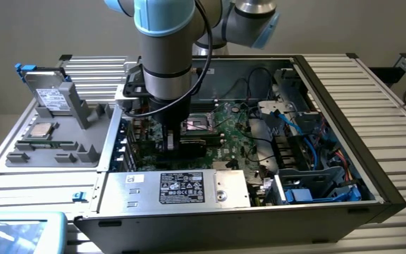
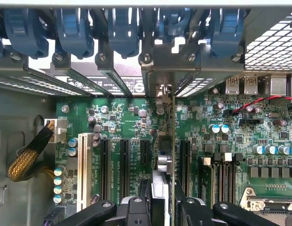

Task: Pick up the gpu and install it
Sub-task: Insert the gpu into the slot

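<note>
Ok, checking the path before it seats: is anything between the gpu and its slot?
Nothing visible. The gpu, edge-on in the gripper, stands over the motherboard between empty slots; the spot right under it is hidden by the card itself. The braided cable lies well to one side.

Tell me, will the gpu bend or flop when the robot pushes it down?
Probably stiff: the gpu stands straight on its edge between the fingers, with no sag. It is likely fragile, since it is a thin board, like the motherboard full of tiny parts below. It could tip sideways if let go, being so thin.
</note>
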### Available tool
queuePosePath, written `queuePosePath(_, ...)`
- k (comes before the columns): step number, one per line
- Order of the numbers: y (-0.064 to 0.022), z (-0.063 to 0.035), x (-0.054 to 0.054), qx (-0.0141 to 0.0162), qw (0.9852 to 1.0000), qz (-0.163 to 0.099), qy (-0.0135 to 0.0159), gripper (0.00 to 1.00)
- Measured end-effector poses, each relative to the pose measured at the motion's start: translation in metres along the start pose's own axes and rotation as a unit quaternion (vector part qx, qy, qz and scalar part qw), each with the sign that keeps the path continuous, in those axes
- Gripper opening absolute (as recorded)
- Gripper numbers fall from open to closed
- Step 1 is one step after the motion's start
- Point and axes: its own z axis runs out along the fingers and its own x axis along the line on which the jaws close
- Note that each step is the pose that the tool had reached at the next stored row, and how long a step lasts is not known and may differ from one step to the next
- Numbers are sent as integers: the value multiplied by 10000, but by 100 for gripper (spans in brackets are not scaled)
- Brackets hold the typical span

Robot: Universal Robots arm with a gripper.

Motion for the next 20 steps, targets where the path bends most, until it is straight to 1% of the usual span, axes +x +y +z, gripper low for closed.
queuePosePath(10,0,0,0,0,10000,0,0,29)
queuePosePath(11,1,0,0,0,10000,1,0,31)
queuePosePath(12,6,4,-1,-2,10000,6,-6,36)
queuePosePath(14,1,2,0,1,10000,2,-3,36)
queuePosePath(15,0,-7,0,0,10000,1,0,44)
queuePosePath(16,1,-31,1,0,10000,1,-1,44)
queuePosePath(20,5,-207,2,1,10000,1,-1,44)
